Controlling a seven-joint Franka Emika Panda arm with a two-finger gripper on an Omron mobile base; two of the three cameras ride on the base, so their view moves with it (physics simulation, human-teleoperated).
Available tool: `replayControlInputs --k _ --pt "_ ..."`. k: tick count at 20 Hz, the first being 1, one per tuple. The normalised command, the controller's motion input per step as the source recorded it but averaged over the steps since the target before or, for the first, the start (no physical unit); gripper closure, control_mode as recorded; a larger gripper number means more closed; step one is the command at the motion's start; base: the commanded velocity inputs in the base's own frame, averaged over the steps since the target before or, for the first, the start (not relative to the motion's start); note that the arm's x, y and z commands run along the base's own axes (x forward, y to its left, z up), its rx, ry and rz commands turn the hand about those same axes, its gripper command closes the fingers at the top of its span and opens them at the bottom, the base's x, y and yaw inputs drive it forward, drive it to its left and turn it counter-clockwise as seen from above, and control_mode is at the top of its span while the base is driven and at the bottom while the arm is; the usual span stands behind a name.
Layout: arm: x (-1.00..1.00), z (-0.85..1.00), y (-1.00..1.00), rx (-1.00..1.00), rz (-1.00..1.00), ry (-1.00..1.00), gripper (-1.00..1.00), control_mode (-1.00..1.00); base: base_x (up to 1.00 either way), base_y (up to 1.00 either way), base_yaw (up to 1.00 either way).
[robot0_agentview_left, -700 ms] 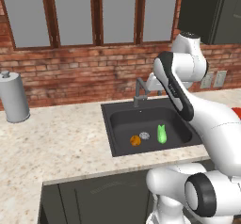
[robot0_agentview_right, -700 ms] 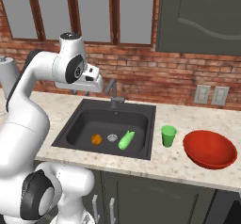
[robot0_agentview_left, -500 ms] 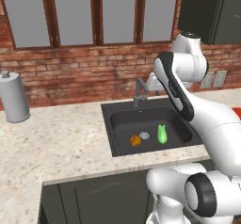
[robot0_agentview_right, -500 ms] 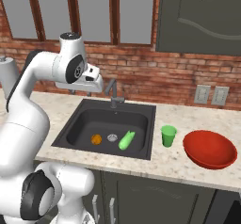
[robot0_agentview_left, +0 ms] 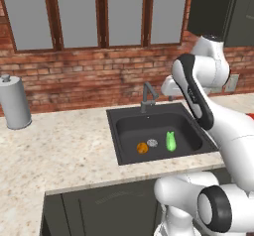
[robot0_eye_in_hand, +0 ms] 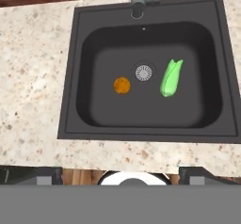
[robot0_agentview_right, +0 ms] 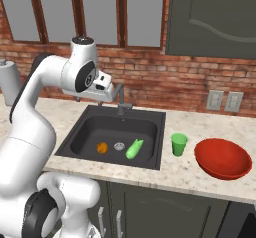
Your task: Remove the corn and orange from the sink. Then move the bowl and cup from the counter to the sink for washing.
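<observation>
White arm holds its gripper (robot0_eye_in_hand: 120, 171) spread wide high above the sink (robot0_eye_in_hand: 80, 53), pointing straight down.

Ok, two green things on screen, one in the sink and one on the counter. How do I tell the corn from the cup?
The corn is long and tapered and lies on its side; the cup is a short tumbler standing upright, wider at the rim. The corn rests on the floor of the sink, right of the drain; the cup stands on the counter beside the red bowl. Both are small and bright green.
</observation>
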Motion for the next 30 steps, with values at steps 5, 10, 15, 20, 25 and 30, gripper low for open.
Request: replayControlInputs --k 5,10,15,20,25,30 --pt "-0.28 0.00 -0.20 0.02 0.00 -0.01 -1.00 -1.00 0.00 0.00 0.00" --pt "-0.33 -0.06 -0.23 0.06 -0.01 -0.04 -1.00 -1.00 0.00 0.00 0.00" --pt "-0.22 -0.19 -0.13 0.02 -0.07 0.00 -1.00 -1.00 0.00 0.00 0.00" --pt "-0.22 -0.23 -0.15 0.02 -0.05 -0.05 -1.00 -1.00 0.00 0.00 0.00" --pt "-0.02 -0.24 -0.07 0.00 -0.16 0.00 -1.00 -1.00 0.00 0.00 0.00" --pt "-0.01 -0.27 -0.02 0.00 -0.18 -0.01 -1.00 -1.00 0.00 0.00 0.00"
